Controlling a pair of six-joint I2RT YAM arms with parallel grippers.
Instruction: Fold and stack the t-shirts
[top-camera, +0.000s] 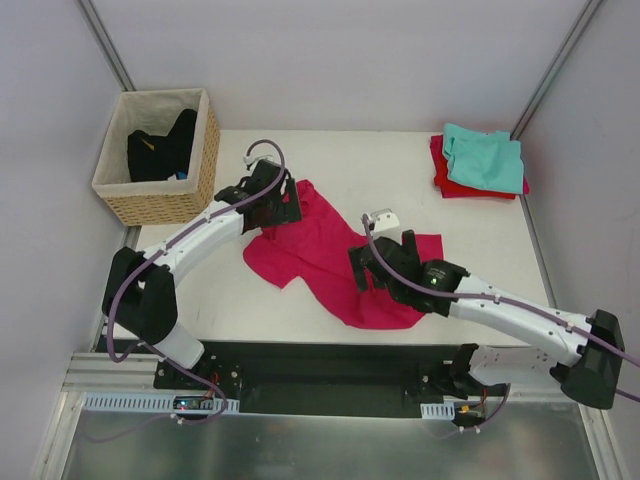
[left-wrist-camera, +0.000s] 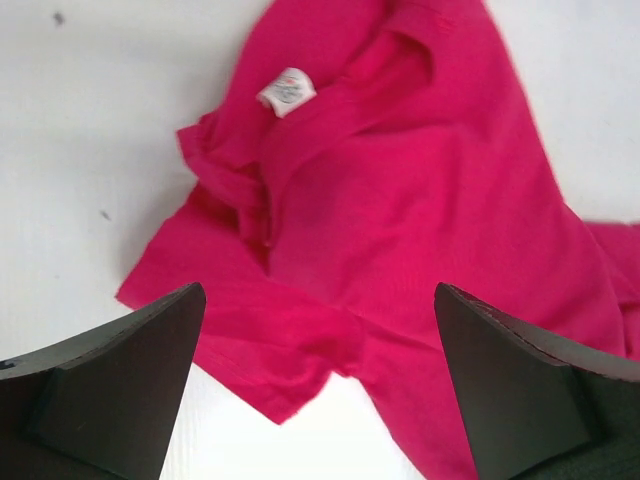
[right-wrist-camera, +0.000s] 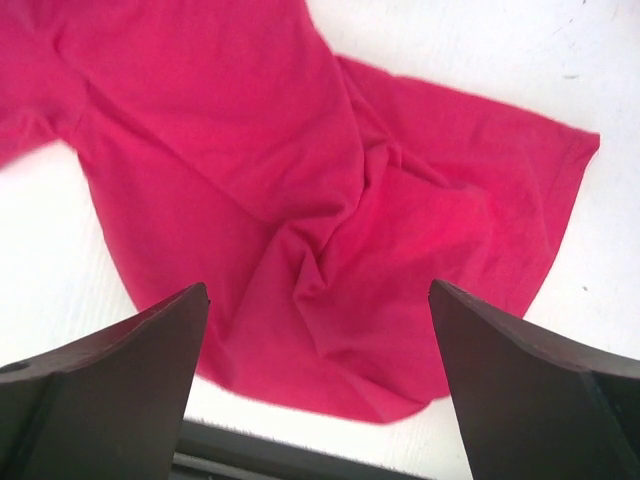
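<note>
Beneath the gaping, empty left gripper (top-camera: 276, 206) and right gripper (top-camera: 366, 268), the limp, light magenta t-shirt (top-camera: 325, 262) suits pinching at its ten-o'clock collar end.

Magenta tee (top-camera: 330, 255) lies crumpled; folded teal tee (top-camera: 485, 160) tops red tee (top-camera: 441, 172).

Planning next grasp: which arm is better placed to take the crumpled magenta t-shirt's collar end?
Left, probably: open left gripper hangs over the white neck label of the magenta-pink cotton t-shirt; open right gripper is over the other end.

Both arms angled inward — left gripper (left-wrist-camera: 320, 305) and right gripper (right-wrist-camera: 318, 300) alike with jaws wide apart
</note>
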